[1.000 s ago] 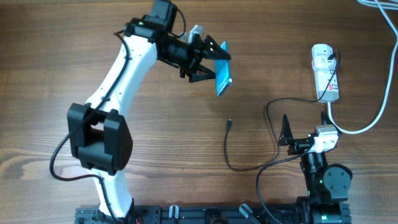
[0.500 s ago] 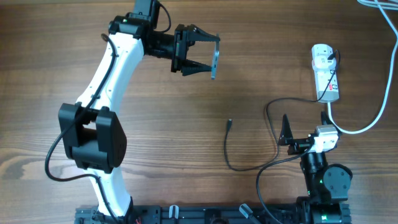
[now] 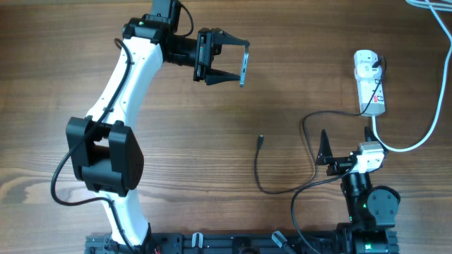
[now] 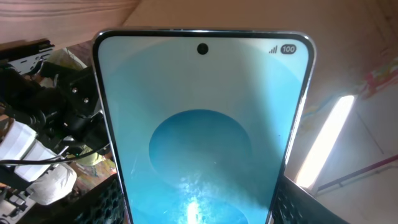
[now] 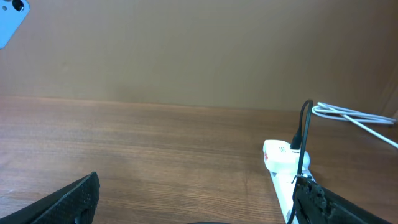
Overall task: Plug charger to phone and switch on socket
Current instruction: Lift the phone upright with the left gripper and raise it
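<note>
My left gripper is shut on the phone and holds it edge-on above the table's far middle. In the left wrist view the phone's cyan screen fills the space between my left gripper's two fingers. The charger's black cable runs from the white socket at the far right and loops across the table. It ends in a plug tip lying free. My right gripper is open and empty near the front right. In the right wrist view my right gripper faces the socket, and the phone shows at top left.
A thick white cord curves from the socket round the right side to the far right corner. The cable loop lies just left of my right gripper. The left arm's black cable hangs at the front left.
My left arm has drawn back left and up with the phone, turning it from screen-visible to edge-on. It has held still for the last half second. The right arm has not moved.
</note>
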`<state>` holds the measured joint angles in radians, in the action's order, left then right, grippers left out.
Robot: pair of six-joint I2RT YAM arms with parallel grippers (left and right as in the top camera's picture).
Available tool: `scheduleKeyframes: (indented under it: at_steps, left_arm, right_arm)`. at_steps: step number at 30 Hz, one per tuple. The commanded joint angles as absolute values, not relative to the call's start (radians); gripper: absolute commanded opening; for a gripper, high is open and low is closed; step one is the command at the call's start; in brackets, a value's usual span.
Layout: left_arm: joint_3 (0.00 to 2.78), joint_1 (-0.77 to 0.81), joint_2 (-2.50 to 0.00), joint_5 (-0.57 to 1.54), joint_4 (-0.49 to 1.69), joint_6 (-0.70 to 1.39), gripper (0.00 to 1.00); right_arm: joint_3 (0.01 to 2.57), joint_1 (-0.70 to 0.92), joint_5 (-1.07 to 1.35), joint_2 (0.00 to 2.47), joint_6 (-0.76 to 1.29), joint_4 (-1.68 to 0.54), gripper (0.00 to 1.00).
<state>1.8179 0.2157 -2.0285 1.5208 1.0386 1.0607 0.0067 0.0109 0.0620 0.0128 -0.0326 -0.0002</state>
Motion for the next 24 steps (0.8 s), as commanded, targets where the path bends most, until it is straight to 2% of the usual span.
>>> scheduleKeyframes:
  at_steps: [1, 7, 16, 24]
  left_arm:
    - [1.840, 0.210, -1.995, 1.577, 1.036, 1.072, 0.64]
    - [1.840, 0.202, -1.995, 1.577, 1.036, 1.074, 0.64]
    - [1.840, 0.103, -1.995, 1.577, 1.036, 1.074, 0.63]
    - [1.840, 0.101, -1.995, 1.577, 1.036, 1.074, 0.63]
  right_arm:
    - [0.005, 0.014, 0.052, 0.007, -0.050, 0.001, 1.00]
    - [0.005, 0.014, 0.052, 0.007, -0.050, 0.001, 1.00]
    - [0.005, 0.014, 0.052, 0.007, -0.050, 0.001, 1.00]
    - [0.005, 0.014, 0.052, 0.007, -0.050, 0.001, 1.00]
